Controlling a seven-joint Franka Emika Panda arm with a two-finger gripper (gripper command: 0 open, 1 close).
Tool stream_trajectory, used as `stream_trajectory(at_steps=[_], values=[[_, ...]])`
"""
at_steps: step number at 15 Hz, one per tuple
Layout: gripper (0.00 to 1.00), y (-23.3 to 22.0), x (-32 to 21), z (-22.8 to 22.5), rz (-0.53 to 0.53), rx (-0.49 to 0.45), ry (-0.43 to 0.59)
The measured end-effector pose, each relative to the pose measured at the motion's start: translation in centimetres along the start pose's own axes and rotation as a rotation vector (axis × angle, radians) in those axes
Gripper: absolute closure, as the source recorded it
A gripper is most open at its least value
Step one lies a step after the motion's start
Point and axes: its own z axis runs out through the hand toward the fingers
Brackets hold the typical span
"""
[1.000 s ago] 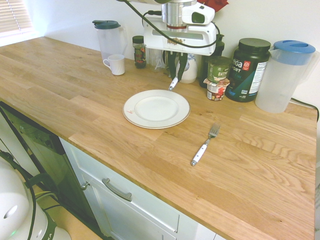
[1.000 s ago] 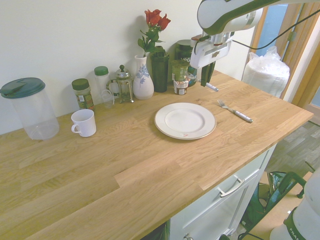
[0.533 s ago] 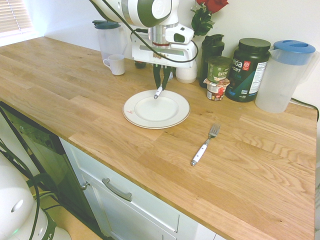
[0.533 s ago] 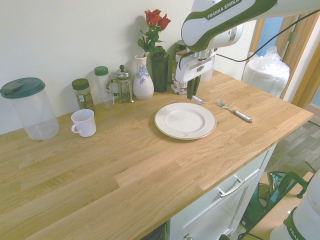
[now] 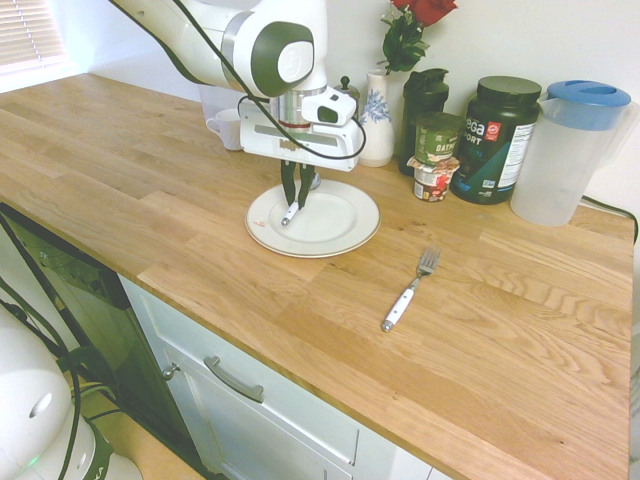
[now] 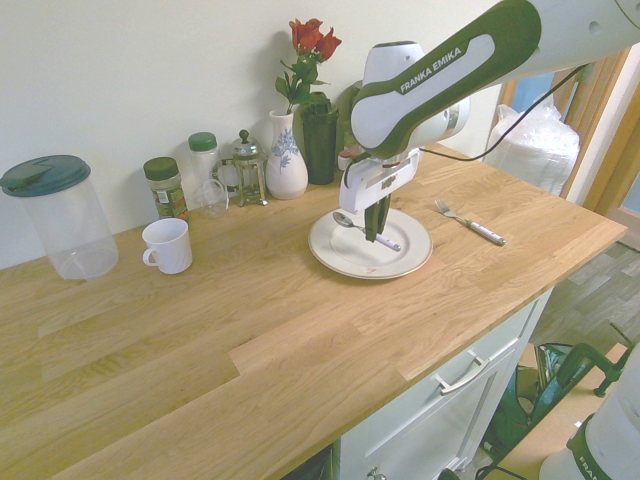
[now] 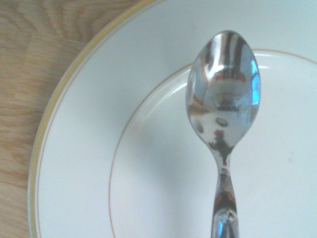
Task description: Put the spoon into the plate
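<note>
Holding: one small metal spoon with a rounded, shiny bowl (image 7: 224, 89) and white handle, held by my two-finger gripper (image 6: 375, 237), its dark jaws closed on the handle. Location: over the round white dinner plate (image 5: 348, 234), a wide-rimmed piece with a thin edge line; whether spoon and china touch, I cannot tell from my cameras.

Progress: grasp made, spoon brought within the plate's outline. Outstanding, as I judge it: lower what little remains, if anything, part the jaws, lift clear. Risk: letting go too high could make the spoon clatter or slide towards the rim.

Adjacent: one white-handled metal fork (image 5: 407, 294), apart from the plate, lying on the light wooden worktop (image 5: 180, 215); not called for.

Further out, towards the wall: one white ceramic mug (image 6: 168, 246); one white vase with blue decoration (image 6: 287, 160), holding red roses; one frosted plastic pitcher with a blue lid (image 5: 560, 150). None needed for this job.
</note>
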Motion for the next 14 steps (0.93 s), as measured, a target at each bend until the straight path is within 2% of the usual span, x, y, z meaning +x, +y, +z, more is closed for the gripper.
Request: stream_trajectory(at_steps=[4,8,9,14], values=[[1.0,-1.5,-0.7,2.2,0.0,-0.011,-0.017],[1.0,-1.9,-0.6,2.4,0.004,-0.009,-0.014],[0.0,-1.9,-0.6,2.4,0.005,-0.009,-0.014],[0.0,-1.7,-0.4,2.3,0.011,-0.008,-0.012]])
